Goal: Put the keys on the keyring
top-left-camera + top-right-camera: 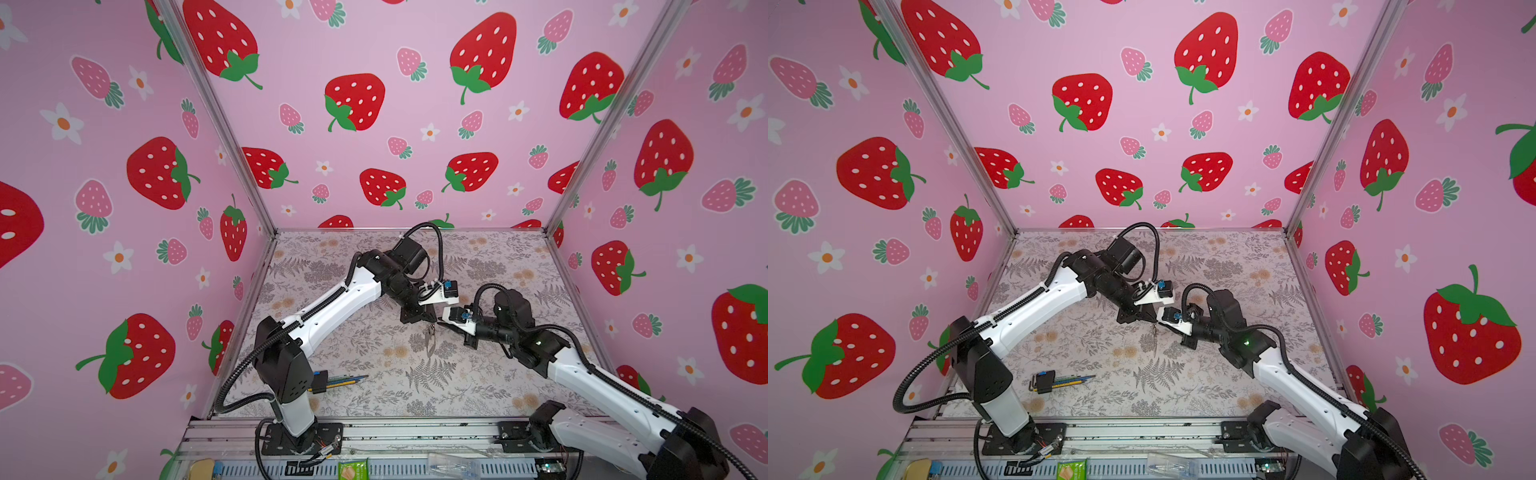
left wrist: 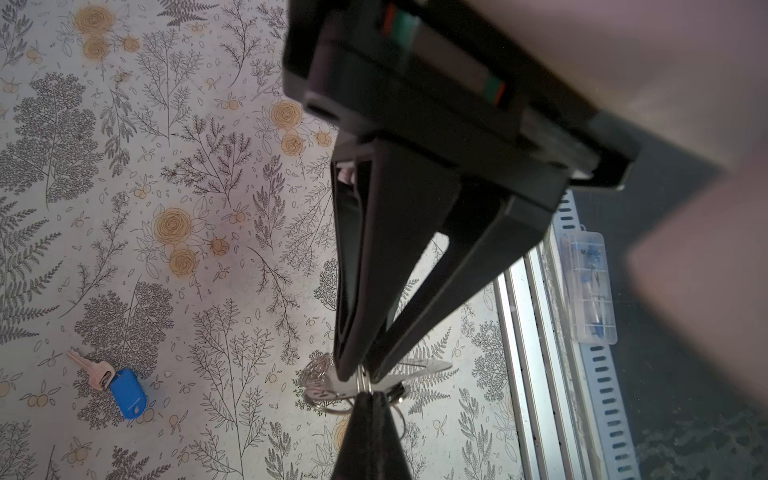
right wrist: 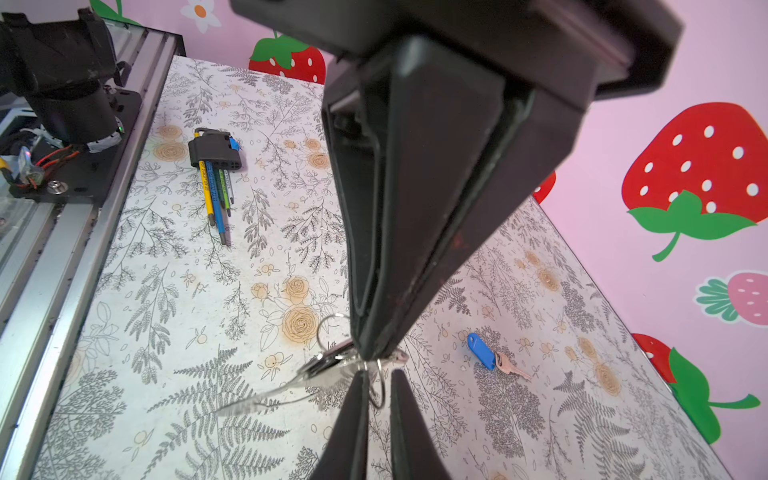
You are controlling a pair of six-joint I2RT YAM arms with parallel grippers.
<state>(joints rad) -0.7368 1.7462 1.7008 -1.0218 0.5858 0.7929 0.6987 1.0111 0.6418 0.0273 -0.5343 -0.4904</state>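
Hanging edge-on near centre of both top views, keyring dangled from meeting gripper tips. Left gripper pinched its metal rings. Right gripper met it tip to tip, fingers closing on same rings. Blue-tagged key lay on table, well apart from keyring. Hex-key bundle sat lower left of a top view.

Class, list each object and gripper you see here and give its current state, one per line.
keyring: hanging by its metal rings above the table.
left gripper: shut on the keyring's rings.
right gripper: closing on the same rings, tip to tip with the left gripper.
blue-tagged key: lying flat on the table, unattached, untouched.
hex-key bundle: lying on the table, keys in their holder.
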